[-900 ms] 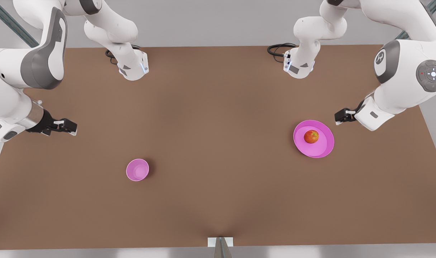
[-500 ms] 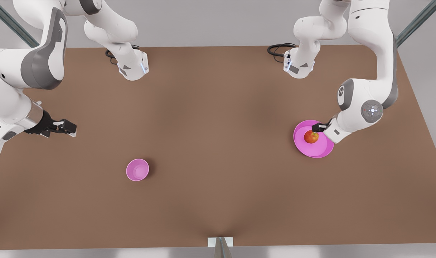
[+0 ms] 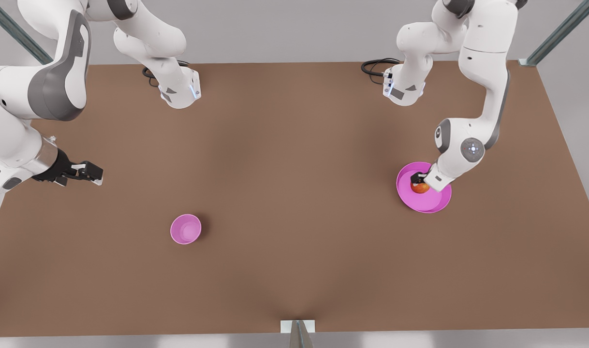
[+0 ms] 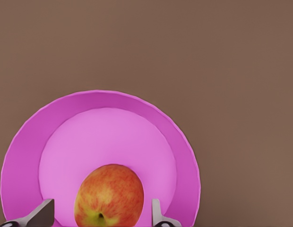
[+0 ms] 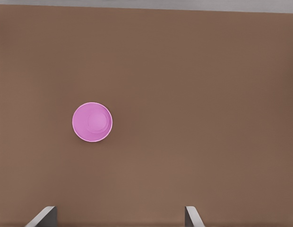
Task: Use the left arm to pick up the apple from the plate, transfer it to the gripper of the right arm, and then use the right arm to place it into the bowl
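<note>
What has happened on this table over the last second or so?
The left gripper swung in from beside the plate and came down over the apple, fingers open either side of it. Apple, plate, bowl and the waiting right gripper stayed put.

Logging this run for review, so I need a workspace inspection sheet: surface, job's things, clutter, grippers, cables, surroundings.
Surface: brown table.
Job's things: apple on plate; bowl apart, toward the front view's left.
Clutter: nothing seen.
Grippers: left gripper open, fingers either side of the apple; right gripper open, waiting above the table.
Cables: black cables at the arm bases.
Surroundings: grey floor, metal struts.
</note>
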Controlling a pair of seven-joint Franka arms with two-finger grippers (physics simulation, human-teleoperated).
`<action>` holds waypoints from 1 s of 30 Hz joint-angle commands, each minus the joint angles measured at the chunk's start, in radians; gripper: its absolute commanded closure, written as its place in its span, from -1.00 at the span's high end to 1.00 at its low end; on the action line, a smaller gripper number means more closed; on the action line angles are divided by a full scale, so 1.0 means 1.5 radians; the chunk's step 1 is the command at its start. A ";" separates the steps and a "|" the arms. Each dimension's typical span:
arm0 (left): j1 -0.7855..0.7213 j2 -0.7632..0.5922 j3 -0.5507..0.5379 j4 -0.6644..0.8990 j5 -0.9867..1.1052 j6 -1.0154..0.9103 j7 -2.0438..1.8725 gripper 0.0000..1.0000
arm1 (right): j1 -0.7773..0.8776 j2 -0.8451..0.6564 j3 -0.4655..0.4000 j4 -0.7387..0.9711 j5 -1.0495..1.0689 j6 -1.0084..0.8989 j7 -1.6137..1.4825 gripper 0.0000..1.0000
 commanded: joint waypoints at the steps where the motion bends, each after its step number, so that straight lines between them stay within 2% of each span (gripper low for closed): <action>1: 0.002 0.019 0.000 -0.001 0.001 0.064 0.004 1.00 | 0.000 -0.001 0.000 0.000 0.000 0.000 -0.006 1.00; 13: 0.003 0.071 0.001 -0.018 0.002 0.077 0.005 1.00 | -0.001 -0.001 0.000 0.000 0.001 0.000 -0.006 1.00; 19: 0.003 0.070 0.001 -0.019 0.002 0.077 0.005 0.71 | -0.001 -0.001 0.000 0.000 0.001 0.000 -0.007 1.00; 25: 0.003 0.066 0.001 -0.016 0.002 0.077 0.005 0.54 | -0.001 -0.001 -0.001 0.000 0.001 0.000 -0.007 1.00; 28: 0.002 0.036 0.010 -0.014 0.002 0.071 0.024 0.51 | -0.001 -0.001 -0.001 0.000 0.001 0.000 -0.007 1.00; 30: -0.005 -0.043 0.005 0.041 0.001 -0.056 0.022 0.46 | -0.001 -0.001 -0.001 0.000 0.001 0.000 -0.006 1.00</action>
